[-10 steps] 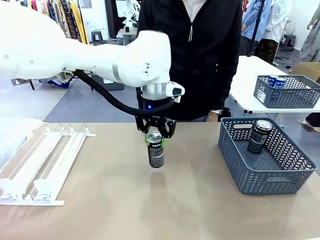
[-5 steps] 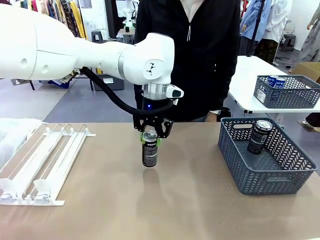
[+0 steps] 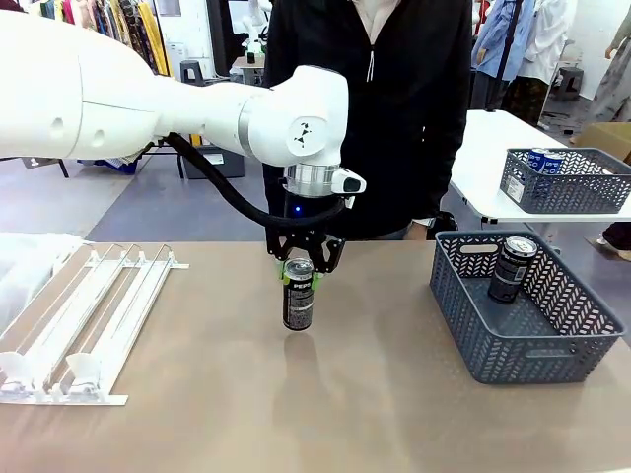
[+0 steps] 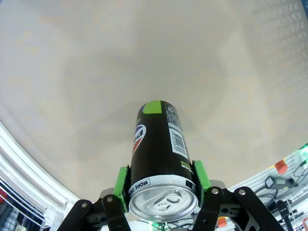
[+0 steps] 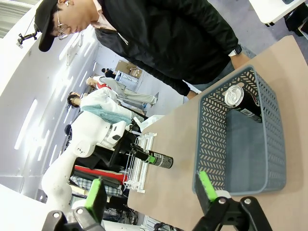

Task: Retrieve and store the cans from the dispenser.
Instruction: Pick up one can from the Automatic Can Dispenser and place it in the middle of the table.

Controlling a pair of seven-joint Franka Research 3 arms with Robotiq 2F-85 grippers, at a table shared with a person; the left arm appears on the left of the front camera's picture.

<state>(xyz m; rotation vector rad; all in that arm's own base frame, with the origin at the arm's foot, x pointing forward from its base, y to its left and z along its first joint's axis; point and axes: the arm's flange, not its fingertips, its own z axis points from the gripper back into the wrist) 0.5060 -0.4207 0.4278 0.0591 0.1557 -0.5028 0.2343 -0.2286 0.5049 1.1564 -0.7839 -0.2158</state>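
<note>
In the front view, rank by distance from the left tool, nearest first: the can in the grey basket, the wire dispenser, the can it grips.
1. The gripped black can, between the pads of the left tool, mid-table.
2. The dispenser, off to the robot's left.
3. The basket can, leaning in the grey basket, at the robot's right.

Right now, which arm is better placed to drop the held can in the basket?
Left. Its gripper is already shut on the can. The right gripper is open, near the basket, so a handover is possible.
</note>
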